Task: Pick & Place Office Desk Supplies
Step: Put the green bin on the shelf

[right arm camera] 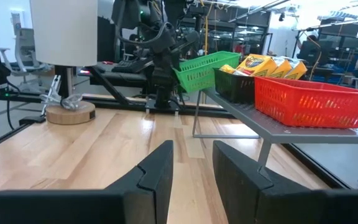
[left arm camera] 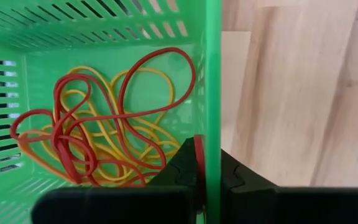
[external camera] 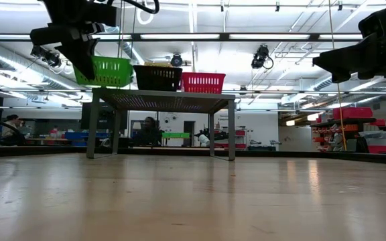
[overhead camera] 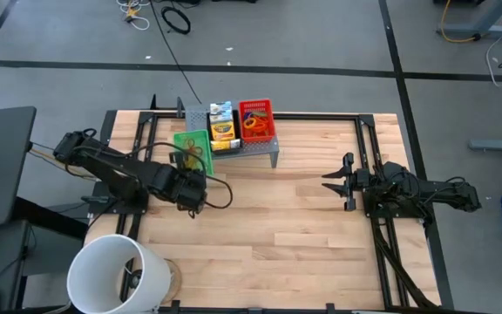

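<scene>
While the left gripper [overhead camera: 192, 185] pinches one wall of the green mesh plastic tray [overhead camera: 193, 149] of red and yellow rubber bands [left arm camera: 104, 124], held tilted off the grey perforated riser's [overhead camera: 260, 145] left end, setting it down comes next. At the table's right edge, the right gripper [overhead camera: 336, 181] waits, fingers spread.

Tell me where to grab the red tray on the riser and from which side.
Grip the red tray by its thin upright wall at the rim, one finger inside, one outside, as the left gripper holds the green tray. Probably come from above on its open right side; the black tray crowds the other.
</scene>
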`<state>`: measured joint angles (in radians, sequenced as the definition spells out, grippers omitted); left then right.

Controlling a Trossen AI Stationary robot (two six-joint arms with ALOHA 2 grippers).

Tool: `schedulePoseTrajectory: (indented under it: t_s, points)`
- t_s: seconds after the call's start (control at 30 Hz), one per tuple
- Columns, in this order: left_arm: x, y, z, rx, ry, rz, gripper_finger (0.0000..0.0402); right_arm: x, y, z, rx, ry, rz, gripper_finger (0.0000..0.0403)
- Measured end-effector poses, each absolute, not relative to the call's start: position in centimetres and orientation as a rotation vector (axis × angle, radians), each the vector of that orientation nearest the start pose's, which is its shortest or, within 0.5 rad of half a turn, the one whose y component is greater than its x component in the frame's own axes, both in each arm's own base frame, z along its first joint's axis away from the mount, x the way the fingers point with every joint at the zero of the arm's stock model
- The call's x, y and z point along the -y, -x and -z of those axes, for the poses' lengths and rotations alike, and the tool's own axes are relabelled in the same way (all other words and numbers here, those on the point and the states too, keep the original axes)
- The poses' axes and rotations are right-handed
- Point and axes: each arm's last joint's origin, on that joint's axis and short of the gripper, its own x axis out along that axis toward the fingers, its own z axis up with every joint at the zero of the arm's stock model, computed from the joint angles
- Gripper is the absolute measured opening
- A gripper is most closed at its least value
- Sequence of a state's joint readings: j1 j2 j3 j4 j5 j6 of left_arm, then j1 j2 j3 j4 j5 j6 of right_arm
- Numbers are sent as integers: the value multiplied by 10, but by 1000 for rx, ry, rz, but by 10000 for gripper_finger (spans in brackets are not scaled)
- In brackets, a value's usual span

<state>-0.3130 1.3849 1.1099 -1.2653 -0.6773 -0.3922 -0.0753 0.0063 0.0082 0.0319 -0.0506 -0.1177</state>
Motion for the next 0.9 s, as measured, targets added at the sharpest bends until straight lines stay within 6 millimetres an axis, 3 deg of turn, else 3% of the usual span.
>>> schedulePoseTrajectory:
  t_s: [0.63,0.9]
  points:
    - [51,-219,-265,-1245,-441,-574,25,6,-97,-169,32,120,29,119]
    - [48,-216,-270,-1227,-416,-582,62,6,-97,-169,32,120,32,119]
